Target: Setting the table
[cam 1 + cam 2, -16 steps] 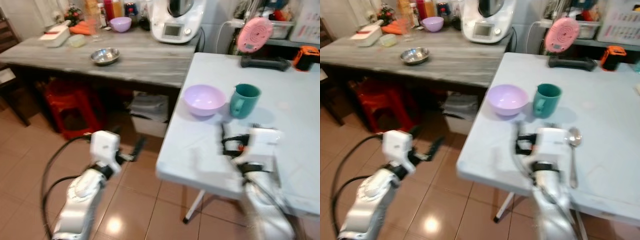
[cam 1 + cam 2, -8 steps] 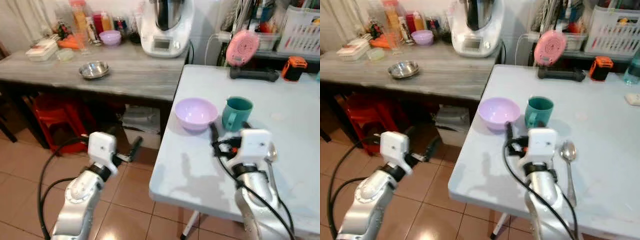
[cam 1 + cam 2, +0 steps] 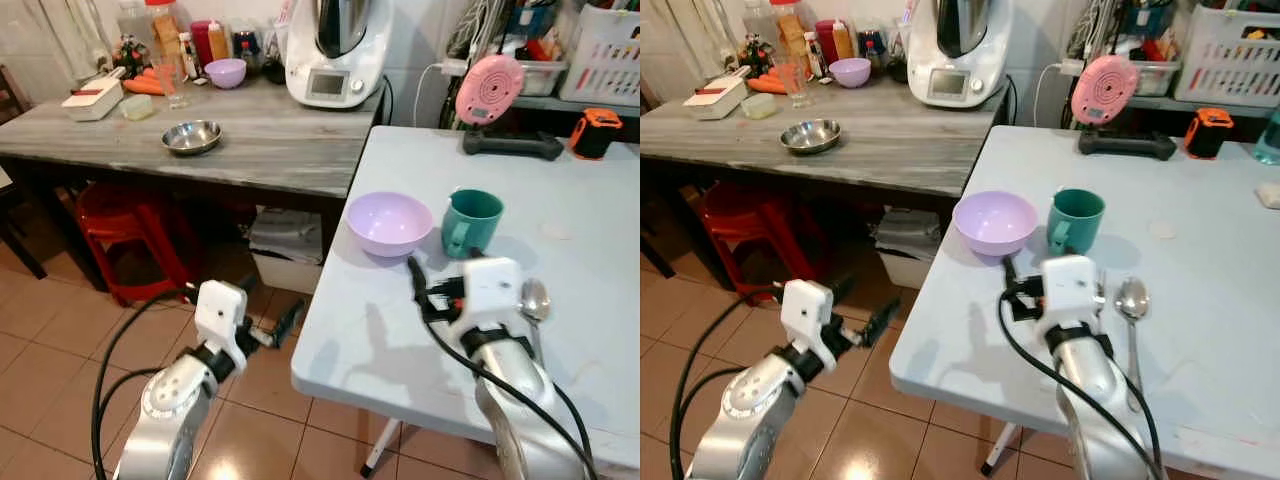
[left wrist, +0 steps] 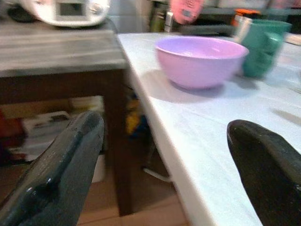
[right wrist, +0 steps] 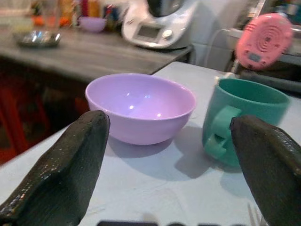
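A round lilac plastic bowl (image 3: 388,222) sits near the left edge of a pale blue table (image 3: 380,330), with a teal mug (image 3: 470,222) just beside it on its right, handle toward the robot. A silver metal spoon (image 3: 1132,310) lies closer to the front edge, right of the robot's wrist. The right gripper (image 5: 174,165) hovers low over the table just in front of the bowl, its fingers spread wide and empty. The left gripper (image 3: 285,322) hangs off the table's left edge above the brown tiled floor (image 3: 50,330), fingers also wide apart, holding nothing.
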